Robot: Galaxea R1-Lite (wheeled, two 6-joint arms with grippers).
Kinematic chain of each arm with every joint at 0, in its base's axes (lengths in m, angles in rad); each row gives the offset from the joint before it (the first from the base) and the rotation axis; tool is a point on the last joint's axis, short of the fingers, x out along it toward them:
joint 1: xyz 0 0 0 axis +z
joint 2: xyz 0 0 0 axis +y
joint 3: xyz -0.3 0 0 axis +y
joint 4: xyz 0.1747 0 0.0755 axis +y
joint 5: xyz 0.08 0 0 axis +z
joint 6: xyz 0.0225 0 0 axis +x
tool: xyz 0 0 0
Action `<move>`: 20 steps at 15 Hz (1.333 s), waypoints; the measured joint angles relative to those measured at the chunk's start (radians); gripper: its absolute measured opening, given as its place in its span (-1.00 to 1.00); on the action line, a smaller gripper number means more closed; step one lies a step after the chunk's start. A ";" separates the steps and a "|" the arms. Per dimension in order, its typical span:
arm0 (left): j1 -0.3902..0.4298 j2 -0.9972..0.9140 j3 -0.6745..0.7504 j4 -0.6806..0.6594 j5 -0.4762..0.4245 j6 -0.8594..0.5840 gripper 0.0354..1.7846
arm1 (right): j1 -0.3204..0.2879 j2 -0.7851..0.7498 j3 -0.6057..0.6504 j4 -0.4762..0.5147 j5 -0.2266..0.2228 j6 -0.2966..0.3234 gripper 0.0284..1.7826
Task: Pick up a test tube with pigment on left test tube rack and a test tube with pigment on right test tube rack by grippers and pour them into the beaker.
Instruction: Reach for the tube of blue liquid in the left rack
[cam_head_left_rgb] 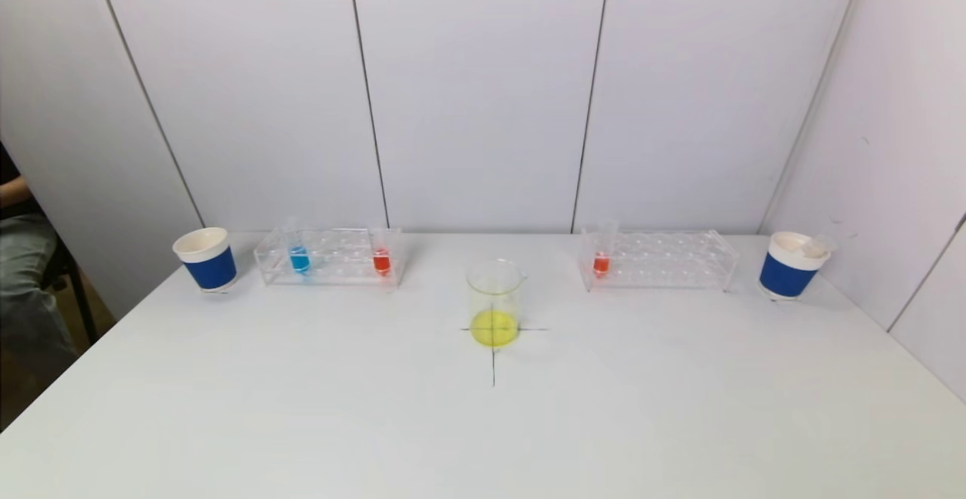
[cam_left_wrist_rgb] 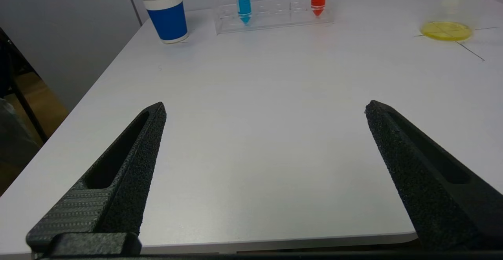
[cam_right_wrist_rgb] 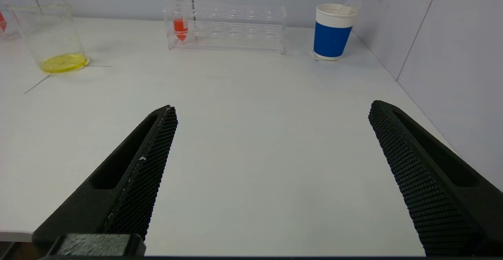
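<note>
Overhead first: neither gripper appears in the head view. The beaker (cam_head_left_rgb: 495,303) stands at mid-tabletop on a drawn cross, holding a shallow yellow liquid. The left test tube rack (cam_head_left_rgb: 330,257) carries a blue tube (cam_head_left_rgb: 299,253) and a red tube (cam_head_left_rgb: 381,254); the right test tube rack (cam_head_left_rgb: 658,259) carries one orange-red tube (cam_head_left_rgb: 601,256) at its inner end. A blue paper cup (cam_head_left_rgb: 206,258) stands just outside the left rack, another cup (cam_head_left_rgb: 792,265) just outside the right rack.

Left wrist view: the left gripper (cam_left_wrist_rgb: 265,108) hangs over the near edge of the white tabletop (cam_left_wrist_rgb: 255,106), jaws spread wide, holding nothing. The left rack with its blue and red tubes lies well ahead of it, the beaker ahead and off to the inner side.

Right wrist view: the right gripper (cam_right_wrist_rgb: 273,108) is likewise spread wide and empty above the near tabletop edge. The right rack and its orange-red tube stand well ahead, the cup ahead toward the outer side, the beaker toward the inner side.
</note>
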 joint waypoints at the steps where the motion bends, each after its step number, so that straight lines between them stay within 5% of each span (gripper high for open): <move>1: 0.000 0.000 0.000 0.000 0.000 0.000 0.99 | 0.000 0.000 0.000 0.000 0.000 0.008 0.99; 20: 0.000 0.000 0.000 0.001 0.000 0.000 0.99 | 0.001 0.000 0.000 0.001 0.000 0.016 0.99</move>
